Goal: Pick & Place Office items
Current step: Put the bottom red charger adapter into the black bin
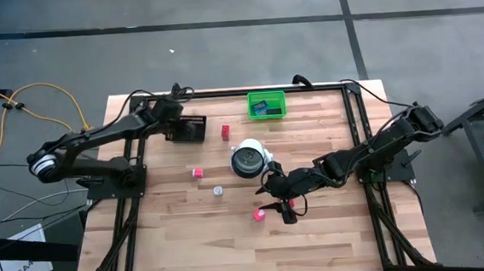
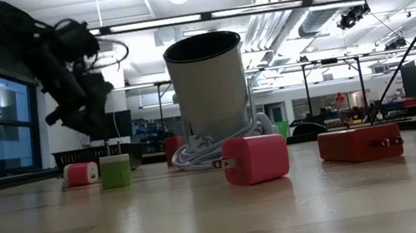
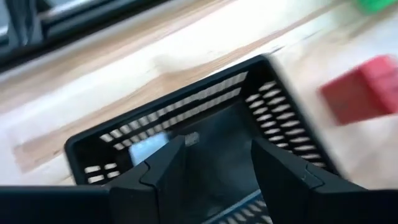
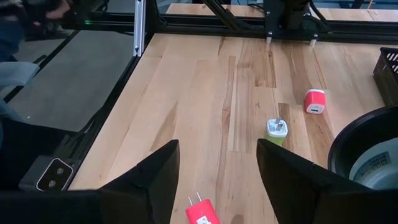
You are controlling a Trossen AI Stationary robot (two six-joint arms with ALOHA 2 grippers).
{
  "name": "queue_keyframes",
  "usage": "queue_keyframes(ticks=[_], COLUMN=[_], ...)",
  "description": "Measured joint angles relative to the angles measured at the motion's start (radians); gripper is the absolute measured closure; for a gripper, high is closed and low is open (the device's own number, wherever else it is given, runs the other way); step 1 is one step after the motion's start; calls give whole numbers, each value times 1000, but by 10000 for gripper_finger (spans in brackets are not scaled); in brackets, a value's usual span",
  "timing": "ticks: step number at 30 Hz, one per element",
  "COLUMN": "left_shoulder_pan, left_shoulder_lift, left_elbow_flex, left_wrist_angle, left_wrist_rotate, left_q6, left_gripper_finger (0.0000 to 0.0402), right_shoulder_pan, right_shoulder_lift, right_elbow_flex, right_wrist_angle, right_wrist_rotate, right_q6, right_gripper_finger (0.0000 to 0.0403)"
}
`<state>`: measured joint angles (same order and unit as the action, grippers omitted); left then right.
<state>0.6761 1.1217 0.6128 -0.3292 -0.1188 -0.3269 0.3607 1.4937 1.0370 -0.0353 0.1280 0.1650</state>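
My left gripper [image 1: 171, 126] hangs open over the black mesh tray [image 3: 261, 93] at the far left, with nothing between its fingers [image 3: 217, 152]. A pale flat piece [image 3: 148, 151] lies inside the tray. My right gripper [image 1: 285, 209] is open near the table's middle, high above a pink plug block [image 4: 202, 213] that lies on the wood below its fingers without touching them. Other office items rest on the table: a red block [image 1: 225, 131], a pink block [image 1: 197, 172] and a small green-and-white block [image 4: 277, 129]. Blue pieces lie in the green bin [image 1: 266, 105].
A white round cup [image 1: 248, 159] with a dark inside and a coiled cable stands mid-table, close to my right arm. In the low view a red block [image 2: 360, 143] lies to its right. Metal frame rails border the table; bare wood lies toward the near edge.
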Motion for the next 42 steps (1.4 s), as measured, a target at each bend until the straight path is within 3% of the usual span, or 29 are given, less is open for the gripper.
queue_keyframes(ticks=[11,30,42], left_shoulder_pan=[-194,-487,-631], left_shoulder_lift=[-170,-178,-178], left_elbow_flex=[0,0,0], left_wrist_angle=[0,1,7], left_wrist_rotate=[0,-75,-76], left_q6=[35,78,68], left_gripper_finger=[224,225,225], right_shoulder_pan=[0,-1,-1], right_shoulder_lift=[0,0,0], right_elbow_flex=[0,0,0], right_wrist_angle=[-7,-139,-205], right_wrist_rotate=[0,6,24], right_q6=[-1,28,147], right_gripper_finger=[201,201,201])
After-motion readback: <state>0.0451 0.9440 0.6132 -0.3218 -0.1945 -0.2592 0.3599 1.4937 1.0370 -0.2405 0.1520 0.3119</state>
